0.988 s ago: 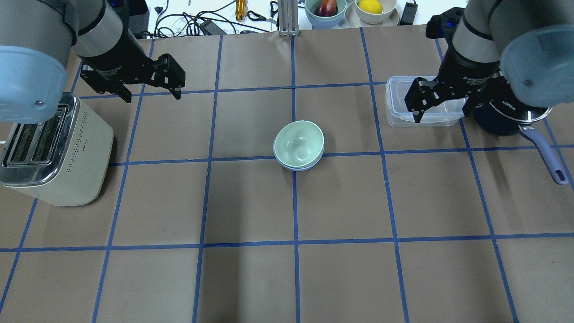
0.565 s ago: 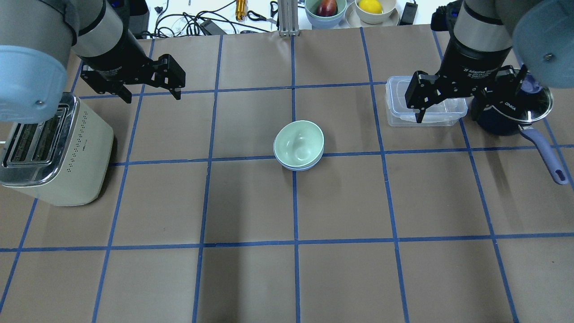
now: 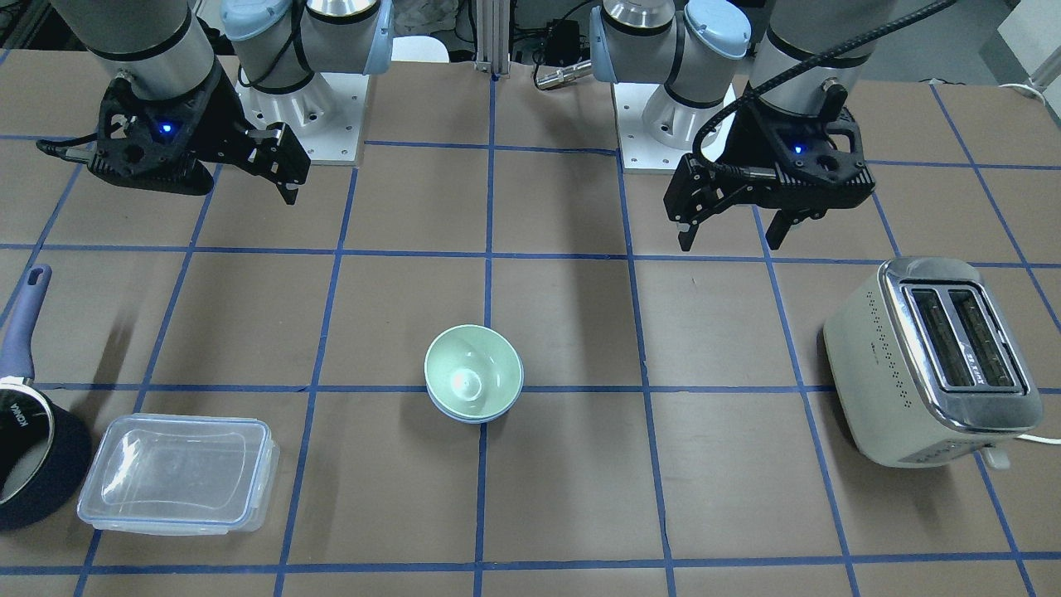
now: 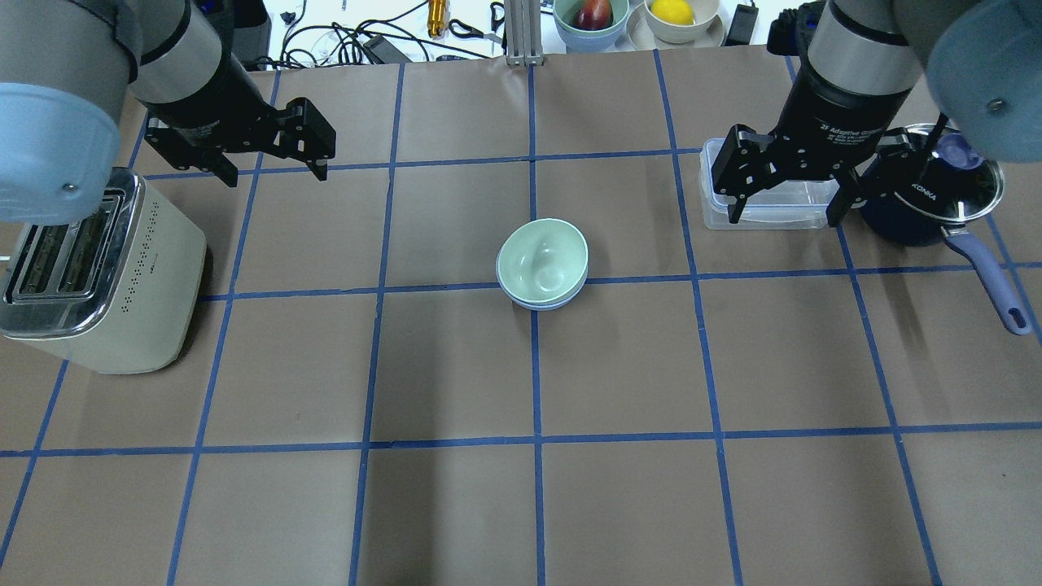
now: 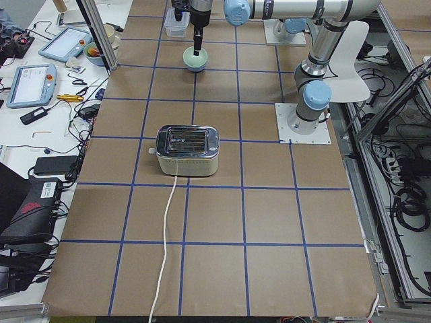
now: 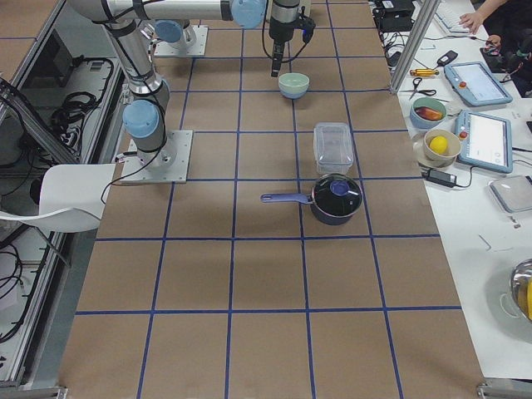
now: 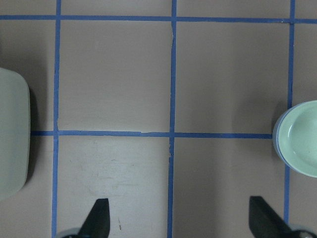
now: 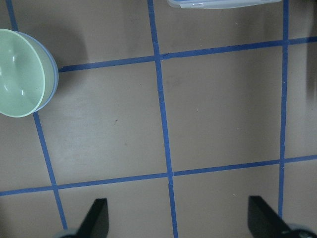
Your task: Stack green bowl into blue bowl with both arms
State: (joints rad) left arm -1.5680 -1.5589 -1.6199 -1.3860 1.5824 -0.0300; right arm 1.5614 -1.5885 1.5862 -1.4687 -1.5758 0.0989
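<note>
The pale green bowl (image 4: 541, 260) sits nested inside the light blue bowl (image 4: 544, 305) at the table's middle; only the blue rim and lower side show beneath it. The pair also shows in the front view, green bowl (image 3: 472, 369) in blue bowl (image 3: 474, 416). My left gripper (image 4: 277, 172) is open and empty, raised over the table far left of the bowls, beside the toaster. My right gripper (image 4: 783, 216) is open and empty, raised over bare table far right of the bowls. The green bowl shows at the right edge of the left wrist view (image 7: 299, 139) and the left edge of the right wrist view (image 8: 20, 72).
A cream toaster (image 4: 98, 268) stands at the left. A clear rectangular container (image 4: 716, 203) and a dark blue saucepan (image 4: 928, 216) with a long handle stand at the right. Bowls of fruit (image 4: 590, 16) and cables lie beyond the far edge.
My right arm has swung and its gripper has moved left over bare table, still open. The left arm and the stacked bowls have not moved.
</note>
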